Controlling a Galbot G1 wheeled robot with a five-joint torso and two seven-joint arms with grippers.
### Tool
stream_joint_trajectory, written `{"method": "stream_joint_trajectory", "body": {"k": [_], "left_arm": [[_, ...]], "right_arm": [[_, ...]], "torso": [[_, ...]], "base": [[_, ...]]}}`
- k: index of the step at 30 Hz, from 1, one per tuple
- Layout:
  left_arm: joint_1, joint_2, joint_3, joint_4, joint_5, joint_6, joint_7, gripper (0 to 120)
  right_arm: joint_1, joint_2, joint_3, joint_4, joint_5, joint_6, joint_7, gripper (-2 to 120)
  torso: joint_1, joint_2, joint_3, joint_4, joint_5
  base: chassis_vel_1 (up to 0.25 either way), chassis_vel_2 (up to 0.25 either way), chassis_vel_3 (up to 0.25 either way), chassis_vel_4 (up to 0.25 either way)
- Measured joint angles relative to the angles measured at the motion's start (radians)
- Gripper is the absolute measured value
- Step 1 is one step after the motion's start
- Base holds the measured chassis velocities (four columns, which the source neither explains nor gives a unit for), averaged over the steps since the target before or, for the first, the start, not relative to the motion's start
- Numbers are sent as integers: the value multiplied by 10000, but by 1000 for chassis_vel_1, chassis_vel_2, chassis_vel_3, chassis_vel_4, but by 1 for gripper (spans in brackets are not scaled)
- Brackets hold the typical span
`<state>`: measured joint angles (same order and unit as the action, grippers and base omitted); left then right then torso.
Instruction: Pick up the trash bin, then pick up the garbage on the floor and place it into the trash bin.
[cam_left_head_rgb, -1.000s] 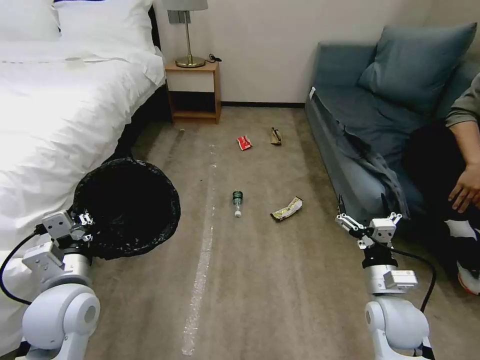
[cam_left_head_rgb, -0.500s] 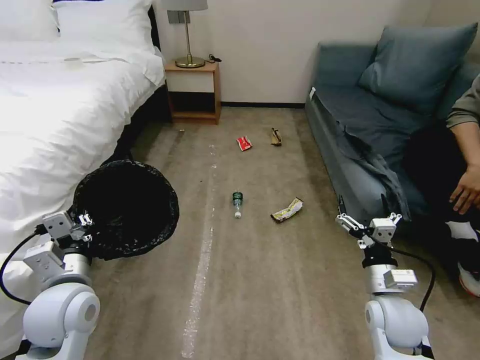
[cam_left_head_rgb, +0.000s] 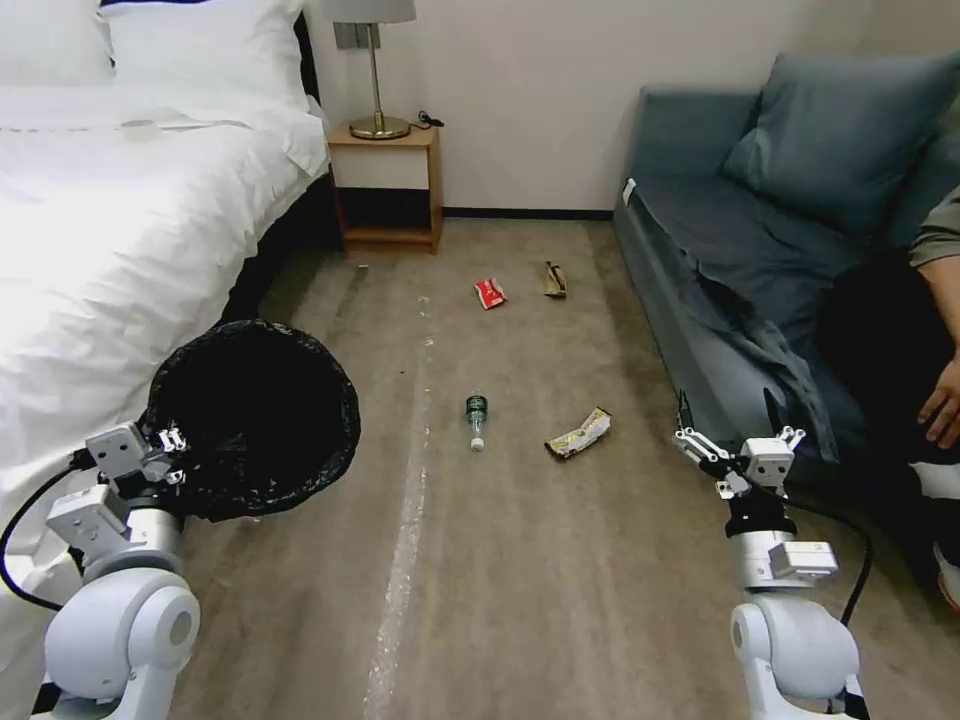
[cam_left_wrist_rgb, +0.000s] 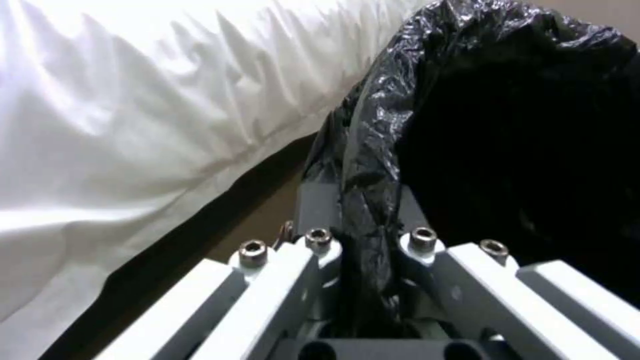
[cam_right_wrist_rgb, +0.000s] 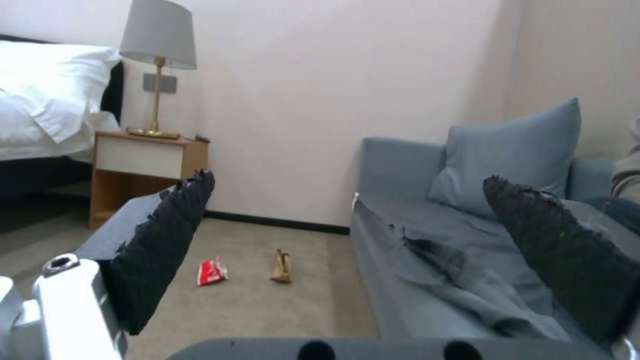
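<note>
Left tool (cam_left_head_rgb: 165, 445): near left, clamped on the bin (cam_left_head_rgb: 255, 415) rim and liner; bin held off the floor beside the bed (cam_left_head_rgb: 120, 250). Risk: liner slips, bin tilts or drops.
Right tool (cam_left_head_rgb: 728, 425): near right, jaws wide apart, empty, close to the sofa (cam_left_head_rgb: 720, 260); could snag fabric.
Bottle (cam_left_head_rgb: 476, 417), yellow wrapper (cam_left_head_rgb: 578, 433): mid-floor. Bottle may roll.
Red packet (cam_left_head_rgb: 489, 292), brown wrapper (cam_left_head_rgb: 554, 279): far; thin, easily missed.
</note>
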<state>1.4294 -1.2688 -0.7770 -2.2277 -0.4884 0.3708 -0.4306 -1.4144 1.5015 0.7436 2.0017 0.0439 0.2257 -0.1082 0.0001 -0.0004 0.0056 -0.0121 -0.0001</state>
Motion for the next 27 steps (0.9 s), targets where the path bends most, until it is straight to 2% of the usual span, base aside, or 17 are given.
{"method": "stream_joint_trajectory", "body": {"k": [13,27], "left_arm": [[18,38,-83,65,278,-23,262,4],[-68,28,-51,193,335,-31,276,4]], "right_arm": [[-3,4,36,2,-3,18,-6,100],[48,22,56,-40,22,18,-44,100]], "torso": [[0,0,0,1,0],[0,0,0,1,-1]], "base": [[-55,62,61,-62],[-68,61,62,-63]]}}
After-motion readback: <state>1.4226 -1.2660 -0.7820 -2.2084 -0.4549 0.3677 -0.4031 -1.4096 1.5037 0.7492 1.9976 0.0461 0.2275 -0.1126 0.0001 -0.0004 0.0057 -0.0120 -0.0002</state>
